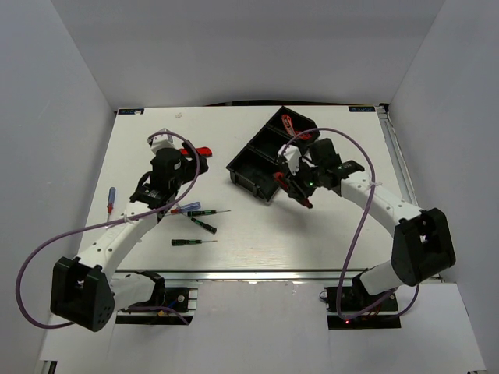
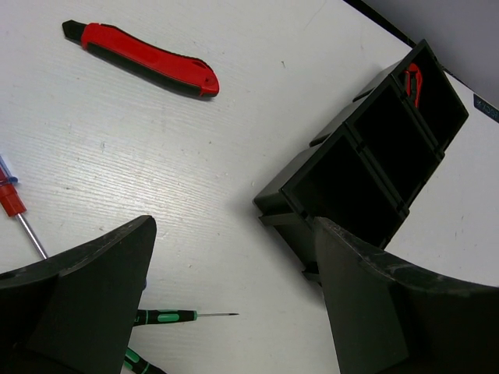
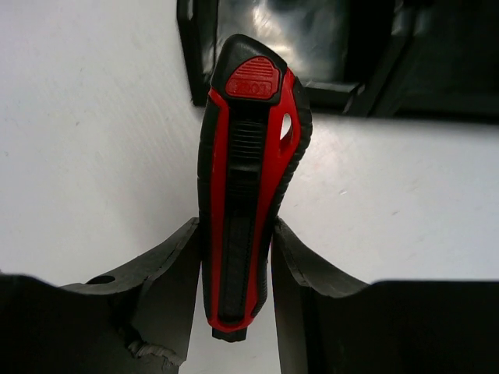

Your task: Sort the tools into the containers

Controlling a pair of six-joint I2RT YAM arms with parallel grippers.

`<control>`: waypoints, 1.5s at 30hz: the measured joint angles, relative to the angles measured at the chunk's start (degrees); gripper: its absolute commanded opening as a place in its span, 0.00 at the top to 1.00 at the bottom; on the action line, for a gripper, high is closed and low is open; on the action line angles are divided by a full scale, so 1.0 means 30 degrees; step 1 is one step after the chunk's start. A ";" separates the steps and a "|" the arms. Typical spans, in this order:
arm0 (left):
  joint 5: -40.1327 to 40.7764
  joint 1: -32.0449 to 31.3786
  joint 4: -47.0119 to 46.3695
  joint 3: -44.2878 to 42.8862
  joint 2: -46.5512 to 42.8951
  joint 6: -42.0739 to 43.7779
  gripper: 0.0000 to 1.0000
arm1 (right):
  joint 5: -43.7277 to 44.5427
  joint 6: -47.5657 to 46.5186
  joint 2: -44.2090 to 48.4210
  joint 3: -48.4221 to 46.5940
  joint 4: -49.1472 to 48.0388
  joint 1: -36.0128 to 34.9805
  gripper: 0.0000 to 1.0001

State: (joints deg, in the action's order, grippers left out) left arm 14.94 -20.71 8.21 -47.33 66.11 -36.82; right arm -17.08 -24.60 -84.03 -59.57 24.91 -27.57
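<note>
Right pincer (image 3: 234, 230) clamps a knife (image 3: 248, 140) just beside the near end of the tray (image 1: 251, 180); left pincer (image 2: 232, 249) gapes wide, left of it.

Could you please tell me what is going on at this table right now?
The right arm is sorting tools into a black tray. The right gripper is clamping a red-and-black utility knife between its fingers, right by the tray's near end and not yet in a compartment. The left gripper hangs open above the table, holding nothing. A second utility knife and several screwdrivers lie loose on the table. More red utility knives are already in the far compartment.
</note>
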 measured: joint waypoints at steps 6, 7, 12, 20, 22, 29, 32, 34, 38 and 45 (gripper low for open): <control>-0.0277 0.0160 -0.0080 -0.0153 0.0211 0.0000 0.07 | -0.1494 -0.2492 -0.1231 -0.3672 -0.0262 0.1982 1.00; -0.0335 0.0182 -0.0117 -0.0233 0.0342 0.0000 0.07 | -0.1705 -0.2871 -0.1938 -0.4860 -0.0248 0.2375 1.00; -0.0714 0.0284 -0.0146 -0.0517 0.0903 -0.0029 0.07 | -0.2965 -0.4379 -0.7060 -1.2305 -0.0379 0.4029 1.00; -0.1151 0.0386 0.0277 -0.0707 0.0969 -0.0415 0.07 | -0.3424 -0.5078 -1.3449 -1.8316 -0.0459 0.5071 1.00; -0.1282 0.0386 0.0350 -0.0772 0.0969 -0.0605 0.07 | -0.3381 -0.5027 -1.4076 -1.8323 -0.0801 0.5078 1.00; -0.1676 0.0423 0.0780 -0.1049 0.1093 -0.1035 0.07 | -0.3220 -0.4925 -1.5263 -1.8323 -0.2863 0.5064 0.98; -0.1843 0.0423 0.0852 -0.1377 0.1377 -0.1158 0.07 | -0.3206 -0.4852 -1.5526 -1.8323 -0.3861 0.5064 0.94; -0.2004 0.0452 0.0867 -0.1457 0.1552 -0.1304 0.07 | -0.3169 -0.4794 -1.5795 -1.8323 -0.4510 0.5064 0.93; -0.2426 0.0503 0.1056 -0.1588 0.2157 -0.1734 0.07 | -0.2805 -0.4787 -1.6415 -1.8323 -0.5289 0.5064 0.74; -0.3031 0.0612 0.1625 -0.1909 0.3082 -0.2412 0.07 | -0.2317 -0.4401 -1.7165 -1.8236 -0.6018 0.5173 0.19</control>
State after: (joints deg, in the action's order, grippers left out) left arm 5.85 -18.87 13.08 -53.06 75.35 -44.05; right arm -24.03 -37.80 -135.52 -114.28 6.85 -12.05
